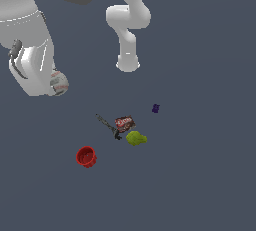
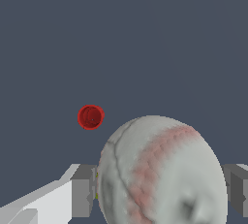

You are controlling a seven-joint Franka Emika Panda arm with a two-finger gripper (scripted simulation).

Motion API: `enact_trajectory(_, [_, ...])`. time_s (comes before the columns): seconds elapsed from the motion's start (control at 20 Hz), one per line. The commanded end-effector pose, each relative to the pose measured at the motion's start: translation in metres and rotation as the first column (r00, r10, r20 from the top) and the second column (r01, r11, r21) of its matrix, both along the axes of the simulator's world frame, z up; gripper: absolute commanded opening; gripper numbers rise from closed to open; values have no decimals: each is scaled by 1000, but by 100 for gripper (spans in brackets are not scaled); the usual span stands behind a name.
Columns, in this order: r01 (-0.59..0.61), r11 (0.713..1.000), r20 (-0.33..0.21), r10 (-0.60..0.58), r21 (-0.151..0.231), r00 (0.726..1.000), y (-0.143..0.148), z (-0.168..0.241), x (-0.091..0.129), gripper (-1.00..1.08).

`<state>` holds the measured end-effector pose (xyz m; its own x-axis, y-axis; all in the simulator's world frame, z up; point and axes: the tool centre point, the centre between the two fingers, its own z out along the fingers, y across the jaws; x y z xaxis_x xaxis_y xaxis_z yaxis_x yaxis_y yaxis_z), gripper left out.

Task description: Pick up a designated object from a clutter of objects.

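Baseball held in my fingers, raised above the bench.

My fingers (image 2: 160, 189) are clamped on the white ball (image 2: 162, 174), one pad (image 2: 82, 191) on each side; its lower part is cut off in the wrist view. In the exterior view my hand hides part of the ball (image 1: 58, 83). Red cup (image 1: 86, 156), yellow-green lump (image 1: 135, 138), dark packet (image 1: 124, 123), thin tool (image 1: 107, 125) and purple piece (image 1: 155, 108) lie below; the packet's print is illegible.

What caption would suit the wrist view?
Grey fingers clamp a white, red-stitched ball; a small red cup sits far beyond.
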<state>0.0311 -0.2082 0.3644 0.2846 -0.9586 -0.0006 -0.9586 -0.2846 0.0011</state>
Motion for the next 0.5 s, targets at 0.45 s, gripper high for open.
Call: enact_trajectory(0.45, [-2, 1000, 1, 2, 0, 1000, -21, 21, 3, -100])
